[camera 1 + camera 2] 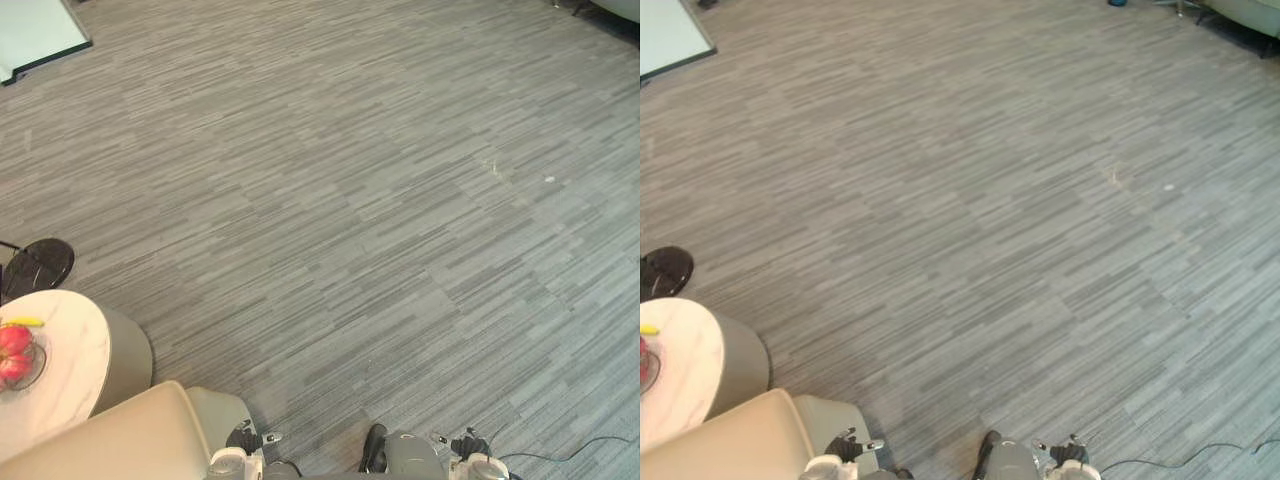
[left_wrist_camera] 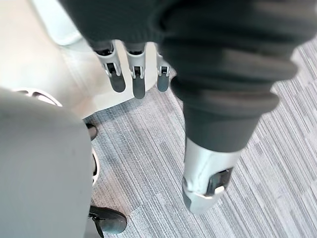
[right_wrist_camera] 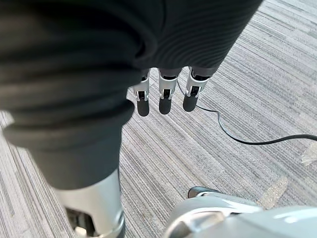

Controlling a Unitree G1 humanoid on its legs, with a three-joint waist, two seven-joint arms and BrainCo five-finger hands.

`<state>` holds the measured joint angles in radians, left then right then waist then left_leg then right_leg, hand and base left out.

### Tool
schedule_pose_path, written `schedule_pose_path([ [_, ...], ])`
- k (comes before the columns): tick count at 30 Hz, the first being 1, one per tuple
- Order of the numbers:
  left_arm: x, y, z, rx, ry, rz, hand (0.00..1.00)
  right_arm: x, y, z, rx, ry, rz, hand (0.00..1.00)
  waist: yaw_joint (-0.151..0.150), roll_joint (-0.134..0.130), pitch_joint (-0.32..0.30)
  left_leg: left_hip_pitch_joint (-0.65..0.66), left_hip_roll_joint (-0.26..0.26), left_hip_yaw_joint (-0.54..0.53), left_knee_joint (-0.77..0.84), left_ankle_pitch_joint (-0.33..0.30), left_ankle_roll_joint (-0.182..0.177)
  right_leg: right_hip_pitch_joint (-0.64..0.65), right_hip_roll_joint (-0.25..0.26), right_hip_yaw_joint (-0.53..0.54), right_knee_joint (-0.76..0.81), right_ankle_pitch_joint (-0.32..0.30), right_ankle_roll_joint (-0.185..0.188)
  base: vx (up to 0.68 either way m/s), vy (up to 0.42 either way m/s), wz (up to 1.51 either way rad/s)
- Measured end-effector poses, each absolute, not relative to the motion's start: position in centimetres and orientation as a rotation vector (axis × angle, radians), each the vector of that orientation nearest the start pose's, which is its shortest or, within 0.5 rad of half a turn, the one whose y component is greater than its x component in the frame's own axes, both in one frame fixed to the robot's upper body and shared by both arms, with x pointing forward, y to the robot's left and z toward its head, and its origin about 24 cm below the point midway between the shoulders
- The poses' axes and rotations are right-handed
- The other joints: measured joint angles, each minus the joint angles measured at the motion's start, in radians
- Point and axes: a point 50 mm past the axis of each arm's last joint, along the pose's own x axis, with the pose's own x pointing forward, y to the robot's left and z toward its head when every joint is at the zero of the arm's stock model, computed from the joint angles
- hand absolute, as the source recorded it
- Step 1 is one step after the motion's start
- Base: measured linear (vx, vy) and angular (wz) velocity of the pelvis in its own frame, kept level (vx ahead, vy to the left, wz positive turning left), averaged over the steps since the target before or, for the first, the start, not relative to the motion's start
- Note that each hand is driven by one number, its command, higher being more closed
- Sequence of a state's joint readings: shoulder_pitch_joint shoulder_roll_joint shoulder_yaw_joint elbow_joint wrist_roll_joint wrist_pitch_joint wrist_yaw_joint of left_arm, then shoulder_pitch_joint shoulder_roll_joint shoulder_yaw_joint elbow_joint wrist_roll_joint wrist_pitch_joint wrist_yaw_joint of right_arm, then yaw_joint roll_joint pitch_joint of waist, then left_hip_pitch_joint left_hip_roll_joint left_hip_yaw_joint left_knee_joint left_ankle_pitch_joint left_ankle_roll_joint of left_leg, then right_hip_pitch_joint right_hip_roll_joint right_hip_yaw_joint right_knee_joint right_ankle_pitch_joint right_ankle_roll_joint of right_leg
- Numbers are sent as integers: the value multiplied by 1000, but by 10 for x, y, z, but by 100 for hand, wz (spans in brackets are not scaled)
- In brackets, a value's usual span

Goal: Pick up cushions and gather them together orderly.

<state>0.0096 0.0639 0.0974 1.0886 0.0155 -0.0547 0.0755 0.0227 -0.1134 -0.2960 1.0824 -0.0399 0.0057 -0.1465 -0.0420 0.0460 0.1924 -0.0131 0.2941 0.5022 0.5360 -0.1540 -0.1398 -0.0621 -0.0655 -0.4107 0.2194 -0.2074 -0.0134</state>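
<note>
Grey carpet (image 1: 380,200) ahead; beige cushion (image 1: 120,440) (maybe a seat) sits low beside the table (image 1: 70,340). Fingers straight, holding nothing: left hand (image 2: 137,82), right hand (image 3: 166,99). Gathering not yet begun

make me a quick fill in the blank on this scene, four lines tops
1. The round white table stands on the robot's ____ side.
2. The slim fruit next to the red fruit is ____.
3. The left hand and the right hand hang with straight fingers and hold ____.
4. The floor is covered in grey striped ____.

Missing words: left; yellow; nothing; carpet
</note>
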Motion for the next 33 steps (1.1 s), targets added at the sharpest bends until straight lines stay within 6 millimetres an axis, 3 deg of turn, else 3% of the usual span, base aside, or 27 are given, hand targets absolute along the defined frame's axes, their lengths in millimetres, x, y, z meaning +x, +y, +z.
schedule_pose_path([
  [2,122,187,-155,47,1020,187,0,95,-238,-155,-71,1116,-451,0,8,21,17,-81,92,-76,264,42,67,87,63,39,-57,15,-29,92,-86,-51],
  [3,123,184,-155,42,1016,182,0,94,-238,-155,-69,1119,-456,0,15,31,12,-113,86,-142,326,22,65,109,75,62,-67,13,-39,160,-8,-68],
  [5,129,181,-153,38,997,174,0,95,-239,-155,-58,1114,-472,0,19,24,16,-162,0,-197,284,-66,53,117,67,132,-77,16,-63,220,68,-97],
  [7,135,181,-151,38,974,171,0,101,-236,-154,-34,1098,-478,0,41,9,25,-188,-111,-236,97,-97,63,117,42,206,-86,23,-60,217,112,-121],
  [9,136,179,-150,41,966,164,0,98,-235,-155,-7,1100,-505,0,45,10,25,-187,-209,-345,-192,-47,37,115,27,265,-93,17,-30,232,174,-105],
  [10,134,176,-151,32,972,165,0,93,-238,-155,-11,1109,-519,0,49,21,20,-185,-219,-391,-284,52,51,119,41,297,-95,11,-4,204,158,-80],
  [11,133,175,-151,26,973,165,0,93,-238,-155,-11,1108,-520,0,51,23,19,-178,-219,-396,-285,83,62,122,43,311,-94,7,3,329,162,-81],
  [12,135,181,-150,37,969,177,0,95,-231,-156,18,1101,-523,0,46,-10,7,-154,-242,-364,-286,47,95,131,18,345,-88,-12,31,355,140,-61],
  [14,139,186,-148,46,957,184,0,87,-225,-159,58,1111,-544,0,58,-48,13,-119,-252,-305,-273,-11,110,116,-14,376,2,-50,54,371,112,-79],
  [16,135,188,-150,53,974,189,0,89,-224,-158,69,1098,-549,0,69,-54,10,-38,-256,-239,-293,-55,111,16,-39,386,266,-76,95,320,117,-96],
  [18,131,189,-152,69,998,179,0,92,-224,-157,85,1081,-556,0,50,-53,9,20,-262,-201,-315,-72,126,-76,-81,330,472,-90,136,375,98,-48],
  [20,130,186,-153,83,1010,155,0,93,-225,-157,100,1075,-564,0,31,-45,9,86,-254,-186,-363,-80,126,-138,-113,208,525,-127,98,430,-6,-23],
  [23,135,182,-153,78,1007,144,0,102,-233,-153,89,1048,-571,0,24,-11,27,169,-197,-155,-444,-78,121,-237,-87,67,426,-132,49,407,-108,-31],
  [25,134,181,-154,82,1021,138,0,104,-236,-152,104,1035,-587,0,20,0,35,219,-169,-138,-468,-78,121,-298,-86,13,337,-59,27,452,-180,-27],
  [26,130,182,-155,85,1035,140,0,101,-235,-153,110,1043,-590,0,16,-8,31,257,-167,-126,-473,-76,102,-318,-77,12,224,40,21,516,-239,-22],
  [27,126,184,-156,87,1047,144,0,95,-232,-155,115,1059,-592,0,16,-24,24,281,-180,-127,-472,-77,56,-321,-79,29,150,143,-3,537,-254,-20],
  [28,122,182,-158,82,1064,144,0,92,-235,-155,110,1065,-598,0,12,-14,26,312,-159,-134,-461,-87,30,-321,-66,41,200,159,-58,576,-282,-28],
  [29,123,175,-159,70,1064,127,0,93,-240,-153,114,1055,-616,0,6,12,21,288,-126,-141,-366,-67,-10,-323,-58,39,253,88,-71,555,-306,-28],
  [30,127,171,-158,70,1051,117,0,94,-240,-153,124,1045,-623,0,-3,14,22,237,-104,-162,-233,-41,-51,-313,-55,43,263,56,-76,642,-413,-25],
  [31,130,169,-157,60,1042,117,0,95,-240,-153,136,1038,-630,0,-8,20,28,162,-70,-196,-54,8,-58,-281,-43,46,252,32,-78,498,-361,-25],
  [32,134,166,-155,42,1023,122,0,93,-237,-154,161,1044,-640,0,-9,29,44,75,-24,-245,200,25,-56,-202,-9,56,211,15,-89,587,-353,-38],
  [33,138,168,-153,35,1003,133,0,91,-236,-154,167,1046,-648,0,-7,26,52,35,-5,-257,331,13,-56,-141,7,66,182,4,-96,471,-228,-56],
])
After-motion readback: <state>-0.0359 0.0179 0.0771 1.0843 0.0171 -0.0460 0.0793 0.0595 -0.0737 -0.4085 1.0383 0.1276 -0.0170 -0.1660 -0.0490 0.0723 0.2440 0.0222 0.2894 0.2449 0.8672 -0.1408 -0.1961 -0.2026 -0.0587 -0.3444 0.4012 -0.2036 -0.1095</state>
